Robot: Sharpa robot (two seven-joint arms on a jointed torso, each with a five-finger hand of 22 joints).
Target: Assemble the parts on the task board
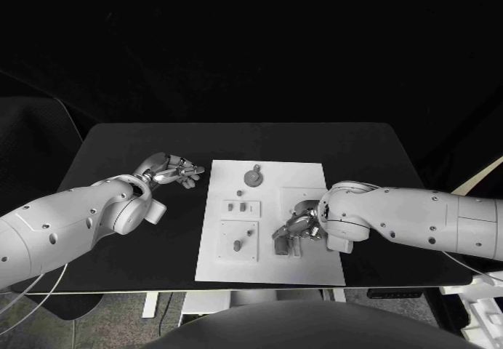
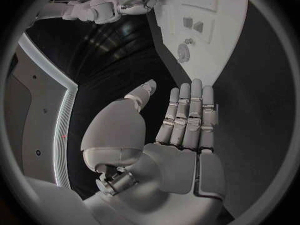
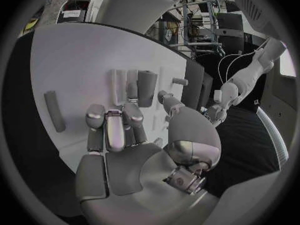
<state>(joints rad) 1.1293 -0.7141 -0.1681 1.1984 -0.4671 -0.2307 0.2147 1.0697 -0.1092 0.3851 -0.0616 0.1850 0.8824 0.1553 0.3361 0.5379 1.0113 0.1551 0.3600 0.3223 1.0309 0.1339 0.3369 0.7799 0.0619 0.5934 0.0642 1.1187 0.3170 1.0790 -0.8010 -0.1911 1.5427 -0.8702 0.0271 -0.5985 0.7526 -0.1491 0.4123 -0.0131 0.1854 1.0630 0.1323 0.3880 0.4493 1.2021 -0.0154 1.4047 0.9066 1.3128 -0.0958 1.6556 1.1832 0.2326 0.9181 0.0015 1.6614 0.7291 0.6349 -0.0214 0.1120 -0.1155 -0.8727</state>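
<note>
White flat task board (image 1: 315, 273) mid-table, right silver hand (image 1: 294, 230) working small grey parts (image 1: 238, 245) on it.
Risk: curled right fingers could knock a loose grey bar (image 3: 54, 111); whether they hold anything, cannot tell. Left silver hand (image 1: 171, 171) hovers beside the board, fingers straight, holding nothing.

Left hand (image 1: 171, 171) flat, fingers (image 2: 187, 115) straight; right hand (image 1: 299, 227) fingers (image 3: 115, 127) curled.

You have the task board (image 1: 270, 222) mid-table (image 1: 126, 145), left hand (image 1: 171, 171) beside it, right hand (image 1: 296, 229) over it.
</note>
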